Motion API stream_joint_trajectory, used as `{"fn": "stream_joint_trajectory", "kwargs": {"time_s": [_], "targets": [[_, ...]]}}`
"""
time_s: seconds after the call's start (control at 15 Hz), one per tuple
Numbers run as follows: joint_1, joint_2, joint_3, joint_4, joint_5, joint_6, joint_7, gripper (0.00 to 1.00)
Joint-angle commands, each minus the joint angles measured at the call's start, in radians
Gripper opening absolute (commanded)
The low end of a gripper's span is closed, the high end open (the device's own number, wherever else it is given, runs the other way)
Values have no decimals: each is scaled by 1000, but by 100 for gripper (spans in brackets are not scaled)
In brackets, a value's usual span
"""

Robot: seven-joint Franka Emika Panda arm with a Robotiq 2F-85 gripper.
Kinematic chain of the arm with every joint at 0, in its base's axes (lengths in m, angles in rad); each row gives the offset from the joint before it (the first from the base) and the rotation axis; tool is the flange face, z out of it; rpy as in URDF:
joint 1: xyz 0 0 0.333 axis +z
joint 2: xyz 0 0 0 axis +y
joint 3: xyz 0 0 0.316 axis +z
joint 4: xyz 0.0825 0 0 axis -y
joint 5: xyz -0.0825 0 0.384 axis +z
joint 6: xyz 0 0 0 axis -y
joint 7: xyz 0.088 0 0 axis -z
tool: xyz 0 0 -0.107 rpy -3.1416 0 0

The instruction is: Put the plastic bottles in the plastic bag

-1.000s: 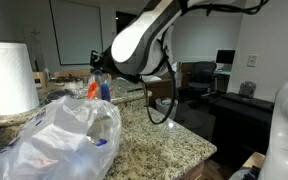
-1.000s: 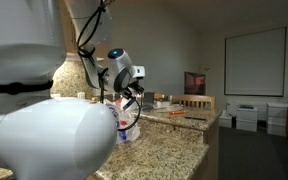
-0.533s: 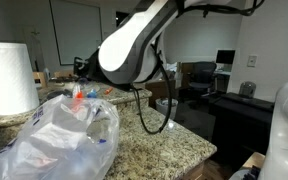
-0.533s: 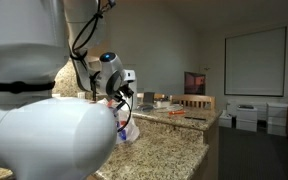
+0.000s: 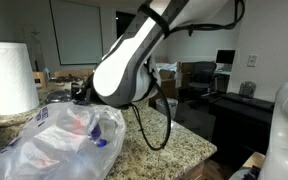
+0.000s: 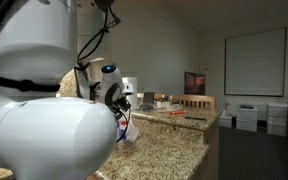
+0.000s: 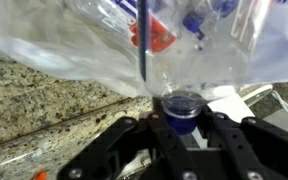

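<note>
Change: arm [image 5: 134, 60] has dropped from above the plastic bag [image 5: 54, 140] to its mouth; tool [image 7: 182, 118] clamped on 1 blue-capped bottle [image 7: 181, 102], now against the bag's edge over the worktop [image 7: 44, 110]; other bottles [image 7: 159, 38] already inside; release looks near.

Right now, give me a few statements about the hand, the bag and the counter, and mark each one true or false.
1. The hand is closed on a blue-capped bottle. True.
2. The plastic bag is empty. False: other bottles with blue caps and red parts show through it.
3. The plastic bag lies on a granite counter. True.
4. The paper towel roll lies on its side. False: it stands upright beside the bag.
</note>
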Motion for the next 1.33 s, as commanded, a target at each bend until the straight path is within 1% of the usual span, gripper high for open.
{"fn": "stream_joint_trajectory", "kwargs": {"time_s": [0.0,0.07,0.13,0.2,0.27,0.33,0.4,0.47,0.53,0.67,0.8,0.87,1.0,1.13,1.2,1.27], "targets": [[-15,-13,29,14,-37,-128,59,9],[-37,7,95,62,-82,-205,125,9],[-41,24,127,91,-38,-254,90,9],[-55,50,180,130,39,-298,38,9],[-78,74,238,175,148,-345,-50,9],[-118,95,297,219,238,-401,-120,9],[-164,96,337,245,318,-474,-193,9],[-189,70,334,232,404,-527,-264,9],[-214,46,323,218,449,-571,-297,9],[-241,5,258,162,423,-561,-271,9],[-273,12,221,155,398,-537,-275,9],[-219,12,140,152,387,-524,-269,9],[-212,23,103,159,379,-506,-283,9],[-187,0,82,139,363,-475,-269,9],[-208,-1,109,139,357,-454,-272,9],[-201,-3,114,144,368,-438,-286,9]]}}
